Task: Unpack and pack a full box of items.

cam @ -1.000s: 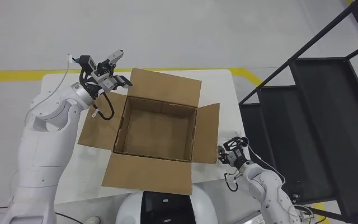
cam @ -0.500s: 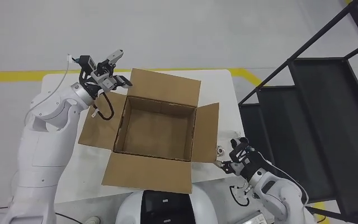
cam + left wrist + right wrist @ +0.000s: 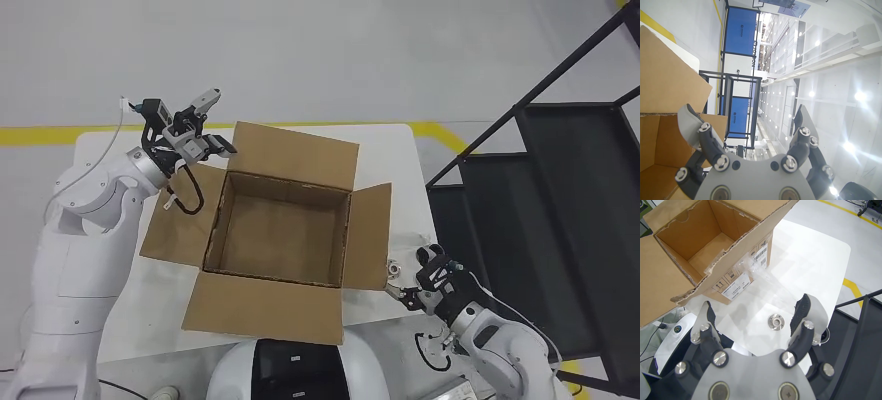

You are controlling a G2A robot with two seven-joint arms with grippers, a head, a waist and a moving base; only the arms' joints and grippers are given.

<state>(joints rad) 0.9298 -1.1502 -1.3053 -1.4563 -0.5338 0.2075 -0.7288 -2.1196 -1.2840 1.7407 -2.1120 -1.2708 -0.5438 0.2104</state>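
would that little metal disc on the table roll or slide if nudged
The metal disc lies flat on its flange, so it would probably slide, not roll. The white table looks smooth, so it may skid. It looks solid, so it is likely heavy for its size.

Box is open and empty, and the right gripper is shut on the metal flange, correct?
No: the right gripper is open; the metal flange lies loose on the table, as the right wrist view shows. The box is open and empty.
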